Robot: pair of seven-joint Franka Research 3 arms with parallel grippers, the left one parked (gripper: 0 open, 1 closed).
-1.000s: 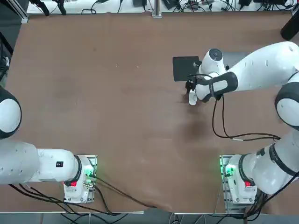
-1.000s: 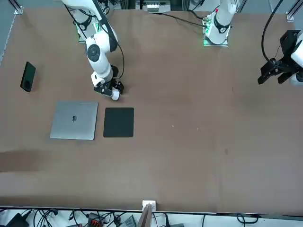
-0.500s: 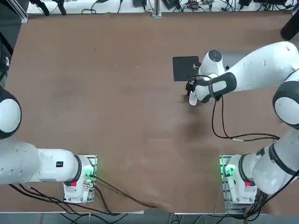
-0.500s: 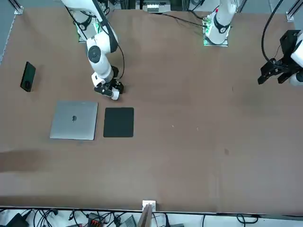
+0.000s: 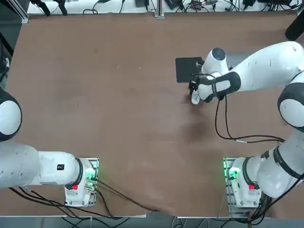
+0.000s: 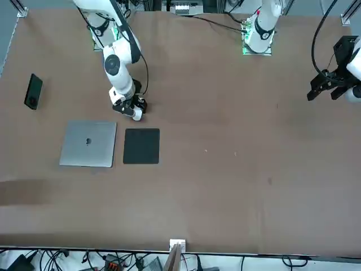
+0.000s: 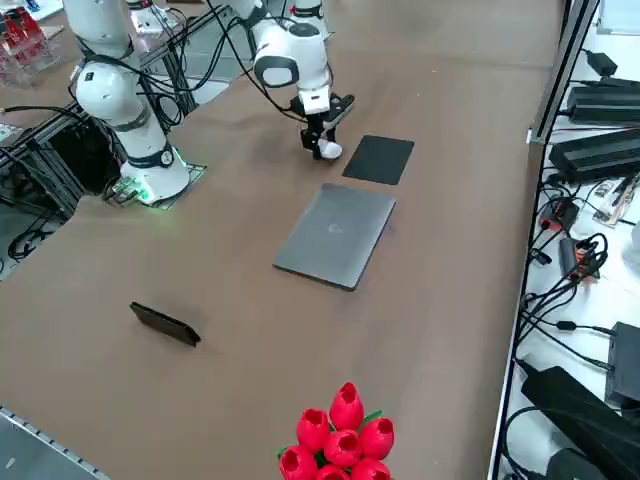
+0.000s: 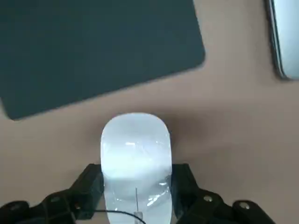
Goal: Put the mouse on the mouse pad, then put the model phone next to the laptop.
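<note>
The white oval mouse (image 8: 135, 149) lies on the brown table just short of the black mouse pad (image 8: 93, 46). My right gripper (image 8: 135, 184) is down over the mouse, with a finger pressed against each of its sides, shut on it. The front view shows the mouse (image 6: 137, 116) under the gripper (image 6: 134, 108), the mouse pad (image 6: 141, 145) close by and the silver laptop (image 6: 88, 143) beside the pad. The slim dark model phone (image 6: 33, 91) lies far off near the table's edge, also seen as the phone (image 7: 165, 324) in the right side view.
A bunch of red tulips (image 7: 340, 440) stands at the near edge in the right side view. Power strips and cables (image 7: 590, 150) run along the table's far side. The parked left arm (image 5: 28, 166) stays at its base.
The fingers have closed in onto the mouse's sides. Gripper and mouse have shifted slightly toward the mouse pad.
</note>
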